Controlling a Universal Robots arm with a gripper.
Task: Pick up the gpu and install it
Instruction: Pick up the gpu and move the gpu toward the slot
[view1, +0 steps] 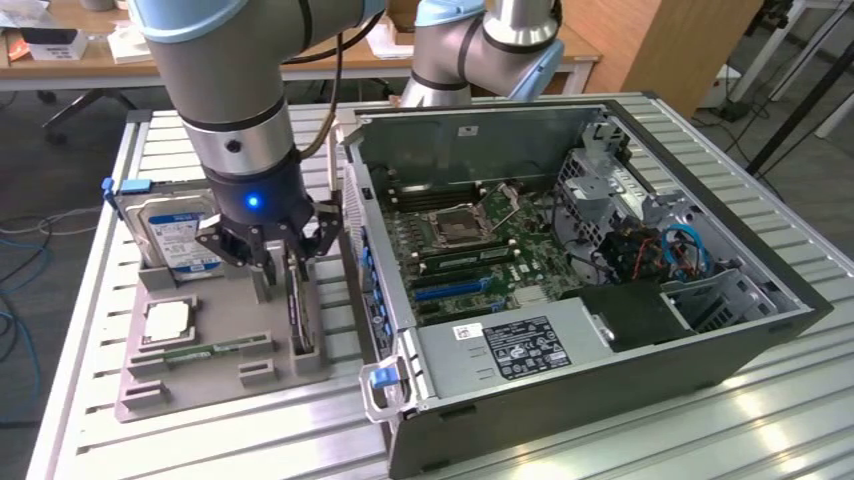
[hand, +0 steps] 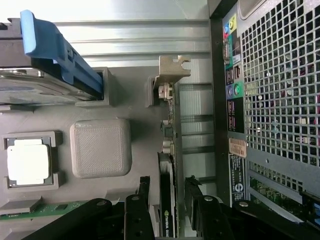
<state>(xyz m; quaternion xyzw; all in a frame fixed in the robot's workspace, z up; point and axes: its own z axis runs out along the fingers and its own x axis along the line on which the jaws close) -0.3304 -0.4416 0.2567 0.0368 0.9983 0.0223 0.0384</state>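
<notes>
Gripper (view1: 280, 262) jaws part open, nothing held; fingers (hand: 143, 192) straddle the gpu (hand: 169, 150), gaps visible each side; gpu sits directly under and between them, stood on edge in a slot of the grey fixture tray (view1: 147, 395), likely so its top edge is graspable; open PC case (view1: 747, 345) just beside gripper; hard drive (view1: 171, 235) on its other side.

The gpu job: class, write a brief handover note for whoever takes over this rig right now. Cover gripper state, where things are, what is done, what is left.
Gripper: open, one finger on each side of the gpu, not clamping it.
Gpu: standing on edge in the grey holder, beside the open computer case.
Done: gripper lined up astride the card.
Left: gpu not yet gripped, lifted or installed in the case.
</notes>
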